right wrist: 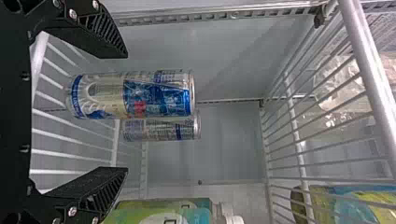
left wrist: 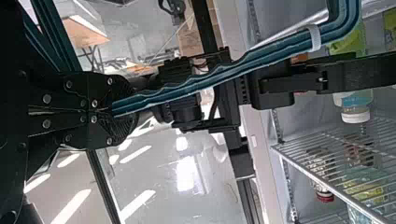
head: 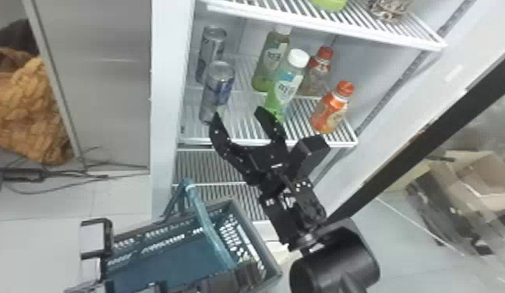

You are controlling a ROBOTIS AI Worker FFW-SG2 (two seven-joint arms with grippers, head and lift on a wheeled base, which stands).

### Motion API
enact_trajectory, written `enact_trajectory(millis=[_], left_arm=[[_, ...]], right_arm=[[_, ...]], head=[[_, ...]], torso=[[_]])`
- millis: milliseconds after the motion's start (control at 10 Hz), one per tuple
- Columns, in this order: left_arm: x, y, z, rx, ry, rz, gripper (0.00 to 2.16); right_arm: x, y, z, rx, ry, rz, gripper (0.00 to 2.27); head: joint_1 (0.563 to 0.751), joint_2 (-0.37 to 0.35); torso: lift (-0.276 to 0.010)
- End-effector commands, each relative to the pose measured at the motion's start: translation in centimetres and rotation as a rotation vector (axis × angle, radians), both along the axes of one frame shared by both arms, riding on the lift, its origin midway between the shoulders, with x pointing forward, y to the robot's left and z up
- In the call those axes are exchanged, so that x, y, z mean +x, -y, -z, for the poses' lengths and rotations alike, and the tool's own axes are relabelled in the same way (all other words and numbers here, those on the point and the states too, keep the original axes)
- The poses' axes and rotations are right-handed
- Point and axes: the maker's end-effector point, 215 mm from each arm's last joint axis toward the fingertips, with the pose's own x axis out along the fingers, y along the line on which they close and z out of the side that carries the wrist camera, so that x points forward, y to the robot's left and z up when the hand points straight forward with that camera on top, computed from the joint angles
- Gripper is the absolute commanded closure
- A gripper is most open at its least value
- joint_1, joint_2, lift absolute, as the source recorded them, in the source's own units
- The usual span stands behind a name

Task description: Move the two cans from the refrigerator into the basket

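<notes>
We are holding our right gripper (head: 239, 113) spread wide, the nearer can (head: 218, 86) standing upright just ahead, off toward its left finger.

Two white-capped green bottles (head: 285, 86), two red-capped bottles (head: 330, 111) near them, crumpled orange-brown material (head: 25, 111), dark cables (head: 103, 176)

Nearer silver can (head: 219, 83), farther silver can (head: 212, 45) (both upright), on refrigerator shelf (head: 244, 117), teal basket (head: 256, 238) below, handle (head: 205, 220) raised
</notes>
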Motion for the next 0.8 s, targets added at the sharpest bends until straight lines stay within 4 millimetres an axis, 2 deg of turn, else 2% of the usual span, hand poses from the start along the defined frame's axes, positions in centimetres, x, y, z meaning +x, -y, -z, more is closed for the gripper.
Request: enact_trajectory(millis=[0,700], left_arm=[[0.0,0.0,0.0,0.001,0.001,0.0,1.21],[0.3,0.0,-0.2,-0.006,0.003,-0.007,1.2]], right_arm=[[0.9,-0.5,0.1,-0.001,-0.001,-0.01,0.15],[4.8,-2.5,0.5,-0.043,-0.005,-0.05,0.15]], head=[[0.695,-0.35],[0.695,-0.309]], torso=[[-0.276],[-0.276]])
